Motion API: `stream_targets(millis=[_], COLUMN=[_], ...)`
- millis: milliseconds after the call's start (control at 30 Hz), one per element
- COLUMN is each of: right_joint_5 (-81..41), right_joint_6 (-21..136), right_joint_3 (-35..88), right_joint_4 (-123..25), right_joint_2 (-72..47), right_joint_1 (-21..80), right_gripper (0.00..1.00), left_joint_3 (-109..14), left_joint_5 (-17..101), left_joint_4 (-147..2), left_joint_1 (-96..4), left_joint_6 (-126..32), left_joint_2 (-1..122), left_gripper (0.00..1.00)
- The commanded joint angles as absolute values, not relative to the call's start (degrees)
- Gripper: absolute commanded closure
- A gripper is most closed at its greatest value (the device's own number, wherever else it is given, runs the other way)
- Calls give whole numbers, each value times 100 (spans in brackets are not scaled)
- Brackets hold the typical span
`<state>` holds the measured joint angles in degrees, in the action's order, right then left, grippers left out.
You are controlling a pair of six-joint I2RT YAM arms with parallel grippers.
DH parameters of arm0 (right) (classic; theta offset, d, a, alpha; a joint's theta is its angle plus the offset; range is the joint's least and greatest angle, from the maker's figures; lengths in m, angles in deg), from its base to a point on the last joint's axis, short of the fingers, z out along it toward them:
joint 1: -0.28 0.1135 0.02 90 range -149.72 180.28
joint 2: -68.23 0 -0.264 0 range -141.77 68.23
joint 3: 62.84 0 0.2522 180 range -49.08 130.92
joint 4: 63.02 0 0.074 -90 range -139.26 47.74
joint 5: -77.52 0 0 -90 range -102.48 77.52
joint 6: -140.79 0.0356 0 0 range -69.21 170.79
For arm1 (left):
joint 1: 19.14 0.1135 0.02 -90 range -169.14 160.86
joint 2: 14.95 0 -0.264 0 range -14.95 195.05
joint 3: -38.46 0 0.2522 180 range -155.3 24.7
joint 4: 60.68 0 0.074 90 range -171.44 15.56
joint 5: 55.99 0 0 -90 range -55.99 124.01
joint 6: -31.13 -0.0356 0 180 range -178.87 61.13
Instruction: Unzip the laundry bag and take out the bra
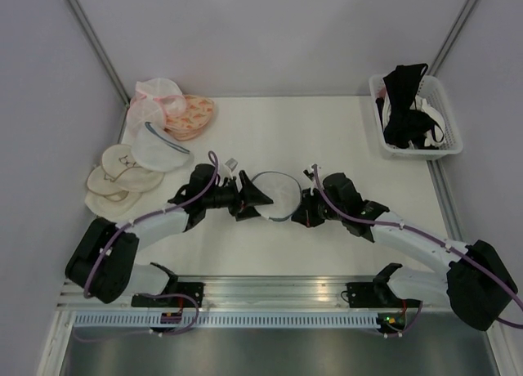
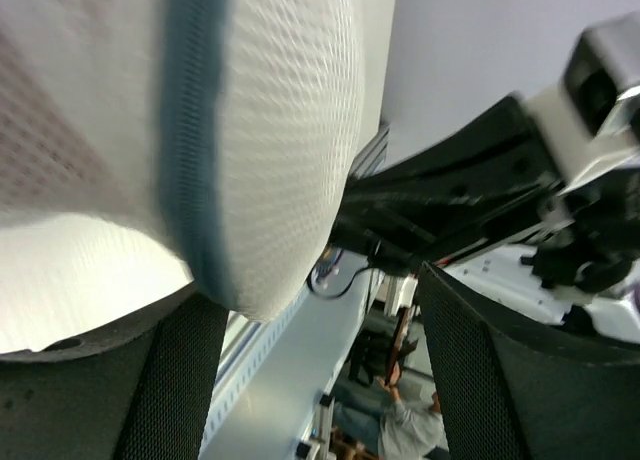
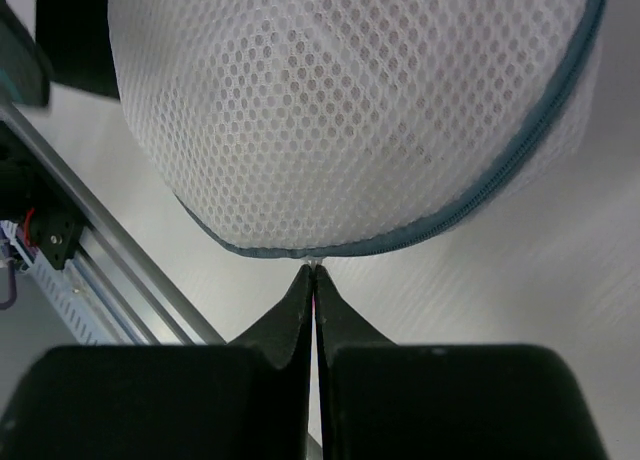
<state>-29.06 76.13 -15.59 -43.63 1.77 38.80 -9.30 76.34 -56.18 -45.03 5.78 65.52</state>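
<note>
Two pincers flank the laundry bag (image 1: 276,194) at mid-counter (image 1: 327,139): the left pincer (image 1: 253,198) is spread wide, the bag's mesh dome against one finger (image 2: 185,380); the bra (image 3: 330,110) is only a faint pinkish shade inside the mesh; the right pincer (image 3: 315,280) is closed, tips together at the zipper rim, whether on the pull I cannot tell; far right, a white basket (image 1: 448,147) holds black bras (image 1: 404,98)

The laundry bag (image 1: 275,193) lies mid-surface (image 1: 327,131), with the left hand (image 1: 260,199) at its 9 o'clock, the right hand (image 1: 300,206) at 3, a basket (image 1: 421,153) at 2 and a pile of pouches (image 1: 155,143) at 10.
</note>
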Motion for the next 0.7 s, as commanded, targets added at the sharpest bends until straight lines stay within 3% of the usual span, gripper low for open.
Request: stream_targets(millis=[0, 200, 333, 667], right_joint_5=[-3225, -3349, -3007, -3401], right_joint_6=[7865, 8050, 8102, 8164], right_joint_3=[-1392, -1375, -1357, -1427], right_joint_4=[-4513, -4636, -4347, -4311], right_joint_2=[415, 494, 740, 961], right_joint_1=[3930, 3930, 3939, 3930], right_gripper=[100, 100, 100, 99], left_joint_3=[-440, 88, 132, 167], left_joint_5=[6734, 5715, 4897, 4667], left_joint_4=[-6161, -7063, -8013, -7929], left_joint_1=[-4972, -5237, -5167, -5588], left_joint_6=[880, 1031, 942, 2005], left_joint_2=[5882, 4950, 4256, 3233], left_gripper=[21, 19, 10, 3])
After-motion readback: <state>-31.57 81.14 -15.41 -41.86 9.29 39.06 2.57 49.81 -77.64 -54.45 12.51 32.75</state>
